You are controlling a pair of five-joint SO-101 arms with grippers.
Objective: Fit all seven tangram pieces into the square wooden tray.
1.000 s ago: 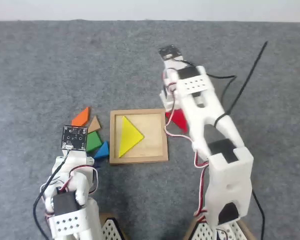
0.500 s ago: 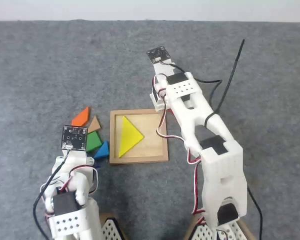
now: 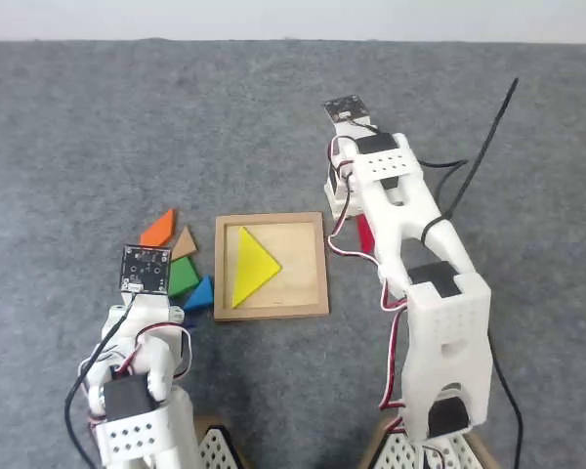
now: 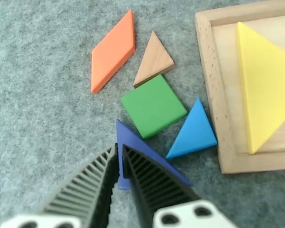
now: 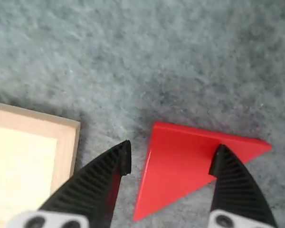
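Left end effector [image 4: 119, 160] seems pinched closed, held low, while right end effector [image 5: 173, 159] is spread wide.

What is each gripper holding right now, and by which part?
Nothing. The right gripper is open, astride the red triangle, which lies on the mat. The left gripper is shut, empty, over the dark blue triangle.

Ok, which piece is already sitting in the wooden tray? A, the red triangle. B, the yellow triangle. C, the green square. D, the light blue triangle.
B: the yellow triangle lies inside the tray, while the red triangle, the green square and the light blue triangle all lie outside it.
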